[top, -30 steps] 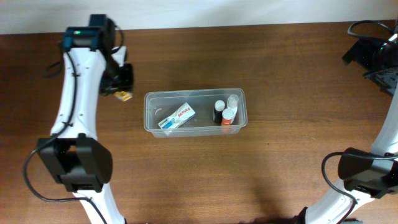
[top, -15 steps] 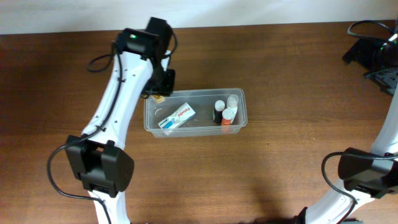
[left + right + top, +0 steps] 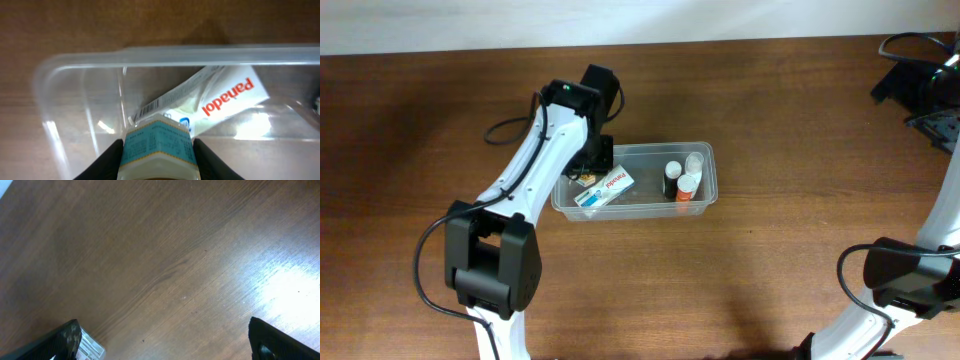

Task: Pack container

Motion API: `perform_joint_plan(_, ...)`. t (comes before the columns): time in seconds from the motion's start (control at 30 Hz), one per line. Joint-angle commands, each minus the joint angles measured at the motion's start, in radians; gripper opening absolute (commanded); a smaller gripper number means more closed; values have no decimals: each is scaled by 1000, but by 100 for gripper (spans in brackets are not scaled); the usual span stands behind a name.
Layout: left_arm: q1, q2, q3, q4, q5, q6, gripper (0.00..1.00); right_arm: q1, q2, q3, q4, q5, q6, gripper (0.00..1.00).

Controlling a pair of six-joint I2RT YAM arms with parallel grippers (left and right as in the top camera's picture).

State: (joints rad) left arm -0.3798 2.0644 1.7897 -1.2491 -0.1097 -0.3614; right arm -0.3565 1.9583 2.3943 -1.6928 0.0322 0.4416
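Note:
The container [image 3: 632, 150] is a clear rectangular tub at the table's middle. In it lie a white Panadol box [image 3: 604, 187] and three small bottles [image 3: 682, 178] at its right end. My left gripper [image 3: 588, 176] is over the tub's left end, shut on a small white bottle with a teal label [image 3: 157, 145]. In the left wrist view the black fingers [image 3: 107, 162] press both sides of the bottle, above the container's floor, with the rim [image 3: 200, 55] and Panadol box [image 3: 220, 100] beyond. My right gripper [image 3: 165, 340] is open and empty over bare wood, far from the tub.
The right arm [image 3: 920, 95] sits at the far right back edge with cables. The left arm's base [image 3: 485, 270] stands at the front left. A pale wall runs along the table's back edge [image 3: 640, 20].
My left gripper has swung right from the table's left side with the teal-labelled bottle and now hangs inside the container's left end. The right arm has not moved.

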Motion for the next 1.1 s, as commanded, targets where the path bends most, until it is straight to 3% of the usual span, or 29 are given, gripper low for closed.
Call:
perform_joint_plan(0.0, 0, -18, -45, 38, -15, -39, 36, 3, -22, -3, -6, -2, 0, 98)
perform_joint_plan(0.37, 0, -18, -137, 154, -121, -73, 36, 3, -22, -3, -6, -2, 0, 98)
perform_joint_plan(1.07, 0, -18, -253, 281, -123, -83, 36, 3, -22, -3, -6, -2, 0, 98)
